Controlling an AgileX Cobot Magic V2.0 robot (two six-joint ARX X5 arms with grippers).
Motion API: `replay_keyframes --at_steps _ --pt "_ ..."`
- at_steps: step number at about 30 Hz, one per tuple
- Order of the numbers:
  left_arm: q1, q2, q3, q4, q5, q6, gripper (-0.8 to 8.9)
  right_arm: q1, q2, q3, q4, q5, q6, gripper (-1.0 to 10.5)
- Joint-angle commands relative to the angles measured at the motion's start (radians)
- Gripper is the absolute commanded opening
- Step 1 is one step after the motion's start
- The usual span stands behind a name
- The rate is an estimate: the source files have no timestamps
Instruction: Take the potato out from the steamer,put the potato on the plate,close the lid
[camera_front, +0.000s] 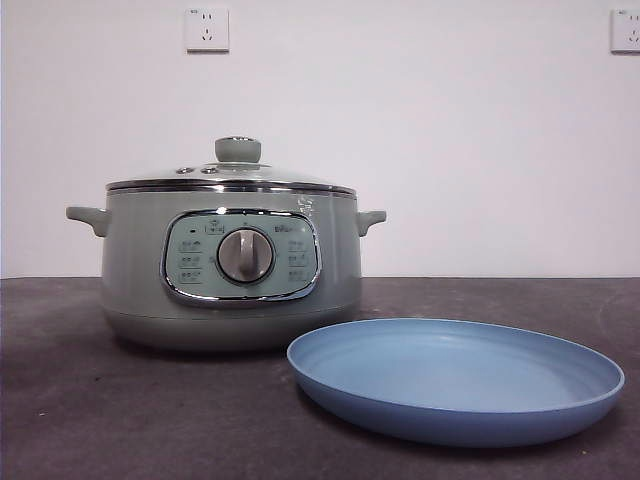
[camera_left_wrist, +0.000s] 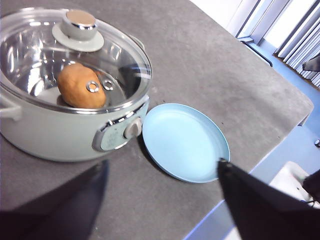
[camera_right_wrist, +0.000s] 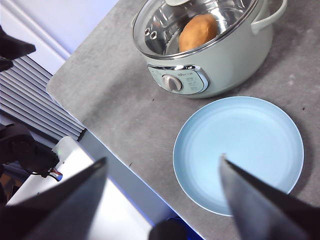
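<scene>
Nearest lies the shallow round light-blue plate (camera_front: 455, 380), smooth and bare, on the dark grey speckled counter (camera_front: 120, 420). Behind it to the left stands the sage-green steamer (camera_front: 230, 265), its glass lid (camera_front: 232, 172) on, the matte orange-brown potato (camera_left_wrist: 80, 86) inside. A white wall (camera_front: 450, 130) rises beyond. The left hand (camera_left_wrist: 162, 172) and right hand (camera_right_wrist: 162, 167) hover wide open, empty.

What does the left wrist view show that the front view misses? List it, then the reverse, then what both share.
Only the left wrist view: the potato inside the steamer, under the glass, and the left gripper, open. Only the front view: two wall sockets. Both show the steamer, the lid on it, and the bare plate beside it.
</scene>
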Motion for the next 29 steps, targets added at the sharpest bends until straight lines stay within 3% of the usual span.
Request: replay_keyframes --at_steps 1,8,21,29 --pt "0.001 0.029 0.014 0.038 -0.019 -0.013 6.47 0.002 0.006 0.001 0.005 0.000 0.006 6.3" --pt "-0.014 0.167 0.084 0.119 -0.032 -0.013 6.47 0.002 0.017 0.001 0.006 0.000 0.006 6.3" --pt "-0.204 0.601 0.326 0.350 -0.220 0.013 6.46 0.002 0.054 0.001 0.007 0.002 0.006 6.3" --pt "-0.298 0.880 0.515 0.386 -0.348 0.056 6.46 0.002 0.060 0.001 0.007 0.004 0.006 6.3"
